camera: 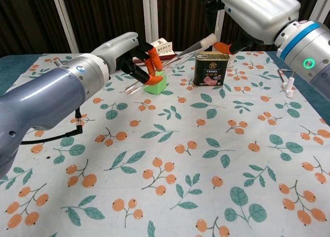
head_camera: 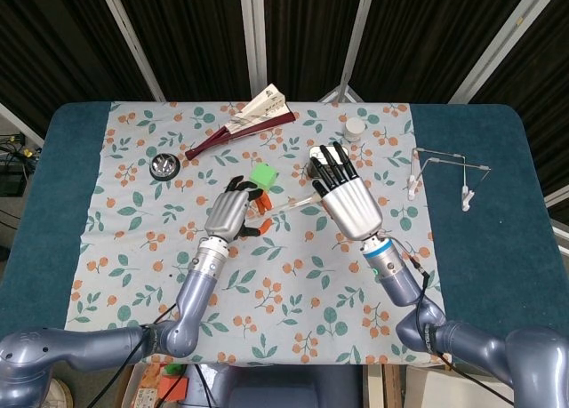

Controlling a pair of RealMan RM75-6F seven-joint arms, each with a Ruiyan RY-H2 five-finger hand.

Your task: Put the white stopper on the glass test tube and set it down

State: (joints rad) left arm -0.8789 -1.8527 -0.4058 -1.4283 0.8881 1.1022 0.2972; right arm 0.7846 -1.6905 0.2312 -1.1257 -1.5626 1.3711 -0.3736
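The glass test tube point(camera: 183, 52) hangs tilted above the table between my two hands, with its open end raised to the right. The white stopper point(camera: 210, 39) sits on that raised end. My left hand point(camera: 121, 53) pinches the tube's lower part between orange fingertips point(camera: 151, 60), and the tube's bottom end pokes out below it. My right hand point(camera: 258, 10) is at the stopper end, its orange thumb tip against the stopper. From the head view, the tube point(head_camera: 292, 205) spans from my left hand point(head_camera: 228, 216) to my right hand point(head_camera: 348, 200).
A green cube point(camera: 156, 83) and a dark meat can point(camera: 211, 69) stand just behind the tube. A folded fan point(head_camera: 240, 128), a small metal bowl point(head_camera: 164, 166) and a white round pot point(head_camera: 355, 128) lie further back. A wire rack point(head_camera: 449, 170) is at the right.
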